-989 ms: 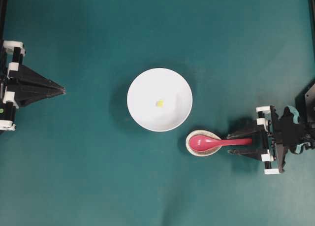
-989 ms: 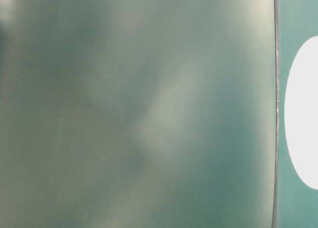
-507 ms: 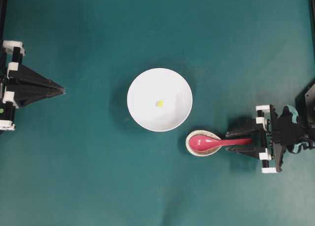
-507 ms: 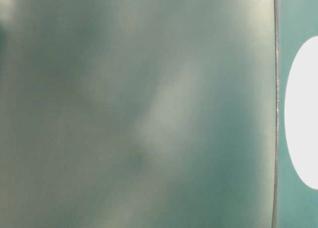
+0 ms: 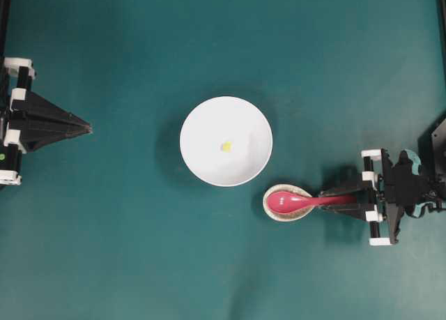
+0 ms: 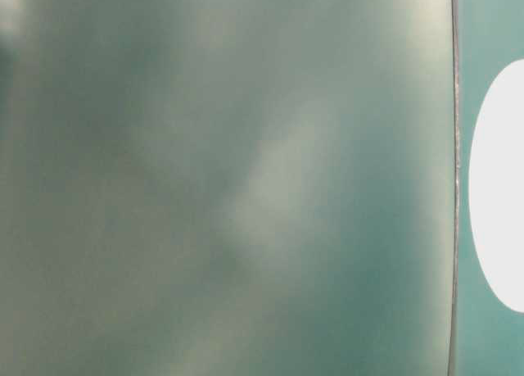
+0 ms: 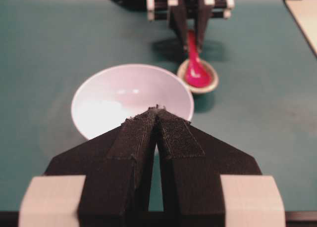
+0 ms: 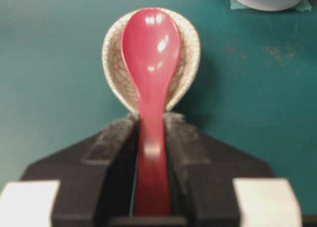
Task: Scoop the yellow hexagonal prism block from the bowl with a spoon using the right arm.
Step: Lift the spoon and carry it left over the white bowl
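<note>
Yellow hexagonal prism block (image 5: 226,146): tiny, bright yellow, sits alone just about dead centre of the white bowl (image 5: 202,163) in the overhead view. Too small to make out its faces. No writing, brand or label readable on anything in any view.

Bowl is plain white, round, mid-frame overhead. In the left wrist view its interior reads as glossy white (image 7: 99,108) and the block is hidden behind my left fingertips.

Spoon (image 5: 300,201) is glossy pink-red, lower right of the bowl overhead. Its oval scoop lies in a speckled beige spoon rest (image 5: 270,210), its handle points toward the right edge of the frame. Rest is just beside the bowl's lower right rim, not touching it.

My right gripper (image 5: 357,199) comes in from the right edge. In the right wrist view my two black pads (image 8: 114,143) sit on either side of the spoon handle (image 8: 151,153), pressed up against it, so I'm clamped on the handle. Scoop is down in the rest.

My left gripper (image 5: 89,128) is at the left edge overhead, well apart from the bowl, fingers (image 7: 136,138) together at the tips, holding nothing.

Table-level view is a blurred teal-grey wash; only a white curve (image 6: 499,188) at its right edge.

Green table surface (image 5: 125,250) under everything.
</note>
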